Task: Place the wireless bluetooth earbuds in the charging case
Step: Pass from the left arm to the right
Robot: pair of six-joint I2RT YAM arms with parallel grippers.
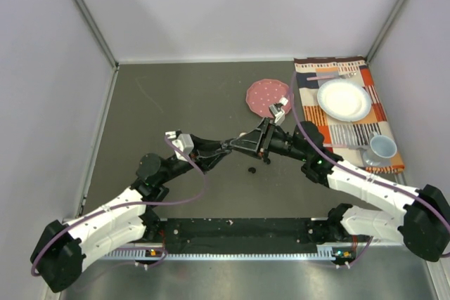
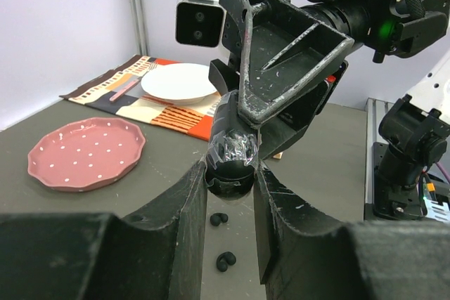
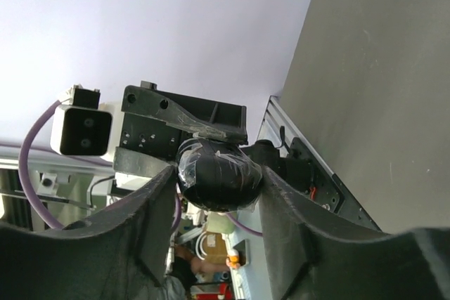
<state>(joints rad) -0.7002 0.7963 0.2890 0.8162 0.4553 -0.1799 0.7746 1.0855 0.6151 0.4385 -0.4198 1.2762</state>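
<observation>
Earbuds (image 2: 219, 219): two black ones are seen lying on the table (image 2: 162, 166), low in the centre of the left wrist view, under the case (image 2: 235, 149). These are judged not yet inserted, and no white ones are seen. The case is held in mid-air at mid-frame, clamped between the fingers of the left gripper (image 2: 230, 180) and likewise of the right gripper (image 3: 218, 177). Whether its lid is open cannot be told. No writing can be read.
</observation>
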